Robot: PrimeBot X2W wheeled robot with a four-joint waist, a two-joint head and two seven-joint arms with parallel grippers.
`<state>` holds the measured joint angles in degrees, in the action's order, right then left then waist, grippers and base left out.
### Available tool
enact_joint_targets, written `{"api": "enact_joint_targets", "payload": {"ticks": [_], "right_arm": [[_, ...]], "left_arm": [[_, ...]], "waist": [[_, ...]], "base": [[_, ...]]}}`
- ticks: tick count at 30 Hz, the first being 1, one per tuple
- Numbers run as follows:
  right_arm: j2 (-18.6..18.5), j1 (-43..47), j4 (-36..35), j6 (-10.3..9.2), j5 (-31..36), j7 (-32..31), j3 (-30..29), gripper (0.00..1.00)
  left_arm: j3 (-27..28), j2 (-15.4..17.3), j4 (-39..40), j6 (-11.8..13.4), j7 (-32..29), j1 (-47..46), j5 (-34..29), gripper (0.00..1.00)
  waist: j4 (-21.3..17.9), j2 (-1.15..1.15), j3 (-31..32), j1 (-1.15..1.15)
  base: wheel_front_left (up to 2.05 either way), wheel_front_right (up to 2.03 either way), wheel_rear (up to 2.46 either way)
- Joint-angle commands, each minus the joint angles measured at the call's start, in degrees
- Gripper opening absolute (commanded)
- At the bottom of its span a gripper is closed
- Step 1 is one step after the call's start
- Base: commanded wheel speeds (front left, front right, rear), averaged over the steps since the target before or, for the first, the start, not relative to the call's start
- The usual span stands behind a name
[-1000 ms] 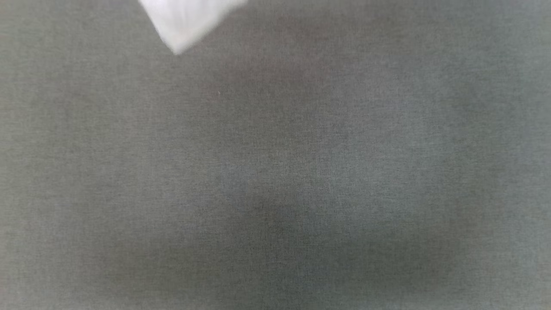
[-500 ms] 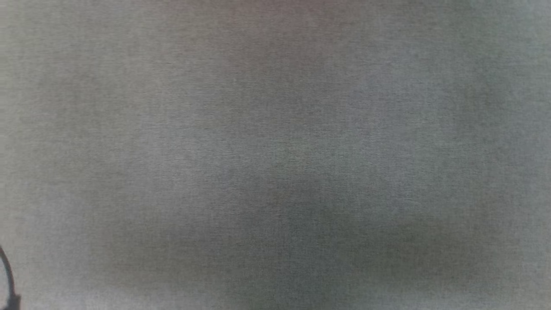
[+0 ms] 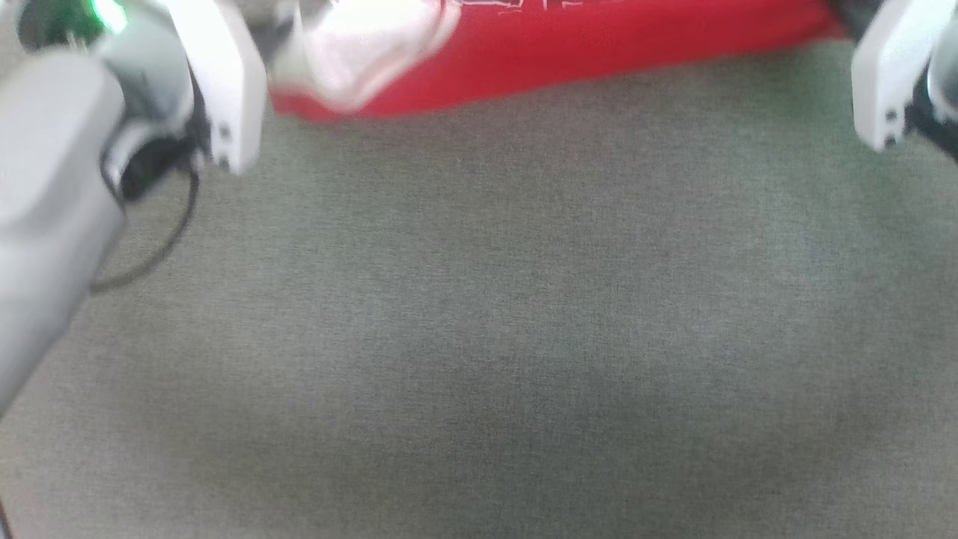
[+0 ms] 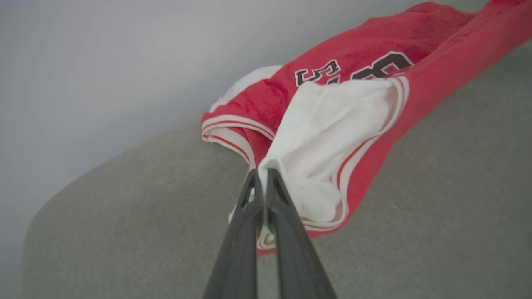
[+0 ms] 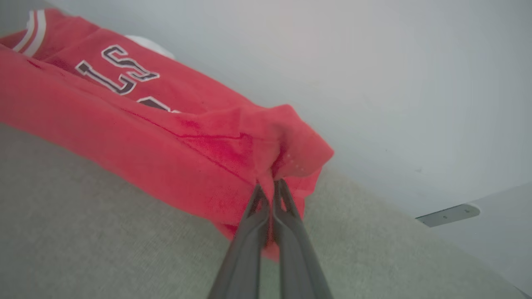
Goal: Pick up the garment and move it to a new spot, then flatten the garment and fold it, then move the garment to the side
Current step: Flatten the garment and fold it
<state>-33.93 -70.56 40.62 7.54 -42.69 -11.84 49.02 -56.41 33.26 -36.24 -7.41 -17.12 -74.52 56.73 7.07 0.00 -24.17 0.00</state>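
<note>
The garment (image 3: 599, 45) stretches across the 12 o'clock edge of my head view, from about 11 to 1 o'clock, as a blurred red band above the grey-green worktop (image 3: 479, 299). I hold it at both ends.

My left end effector (image 4: 262, 172) is clamped shut on the white sleeve (image 4: 332, 124), with the fingers pressed together and a fold of white cloth pinched at their tips. The sleeve bunches and spreads toward 2 o'clock from that pinch. Red-and-white striped trim (image 4: 232, 124) curls out at 10 o'clock.

My right end effector (image 5: 270, 185) is also closed tight, on a gathered knot of plain red cloth at the opposite end. From there the red body runs off toward 10 o'clock.

Between the two grips the cloth is pulled long and creased lengthwise. Black lettering (image 4: 318, 72) outlined in white shows on its upper face. I cannot tell whether the lower edge rests on the worktop.

A pale wall (image 5: 374, 83) stands behind. In the head view a dark cable (image 3: 161, 247) loops at 9 o'clock beside my left forearm (image 3: 52, 224).
</note>
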Motion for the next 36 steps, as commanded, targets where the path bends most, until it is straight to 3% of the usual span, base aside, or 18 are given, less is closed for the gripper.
{"api": "enact_joint_targets", "payload": {"ticks": [1,4,6,14,15,20,27,36], "right_arm": [[-1.5,2.1,-1.4,-0.11,-1.8,-1.1,0.1,0.0],[-5.3,6.8,-7.4,-0.11,-5.3,-3.8,0.8,0.0],[-9.1,12.2,-13.4,-0.11,-7.9,-6.0,1.1,0.0],[-16.8,27.6,-26.4,-0.11,-12.3,-8.3,-1.7,0.0],[-16.8,27.6,-26.4,-0.11,-12.3,-8.3,-1.7,0.0],[-19.4,37.0,-32.1,-0.11,-13.5,-9.2,-4.1,0.0],[-21.6,49.5,-37.8,-0.09,-14.5,-11.6,-6.3,0.0],[-22.2,58.8,-42.8,-0.07,-13.8,-11.3,-12.1,0.0]], "left_arm": [[-0.4,0.8,1.9,0.1,-1.4,2.1,0.6,0.0],[-1.5,3.9,9.1,2.6,-4.9,7.4,2.7,0.0],[-2.5,7.1,17.6,6.3,-7.1,12.9,3.7,0.0],[-4.3,15.9,37.5,17.5,-8.8,26.0,6.0,0.0],[-4.3,15.9,37.5,17.5,-8.8,26.0,6.0,0.0],[-5.6,19.5,45.0,22.2,-8.4,32.6,7.4,0.0],[-7.5,21.4,50.4,27.2,-6.8,40.4,9.9,0.0],[-6.7,24.0,54.1,30.5,-5.3,42.3,9.5,0.0]], "waist": [[0.5,0.0,0.9,0.0],[0.8,0.0,2.0,0.0],[0.7,0.0,2.7,0.0],[-0.1,0.0,3.7,0.0],[-0.1,0.0,3.7,0.0],[-0.7,0.0,4.0,0.0],[-1.1,0.0,4.2,0.0],[-1.0,0.0,3.9,0.0]], "base": [[0.0,0.0,0.0],[0.0,0.0,0.0],[0.0,0.0,0.0],[0.0,0.0,0.0],[0.0,0.0,0.0],[0.0,0.0,0.0],[0.0,0.0,0.0],[0.0,0.0,0.0]]}}
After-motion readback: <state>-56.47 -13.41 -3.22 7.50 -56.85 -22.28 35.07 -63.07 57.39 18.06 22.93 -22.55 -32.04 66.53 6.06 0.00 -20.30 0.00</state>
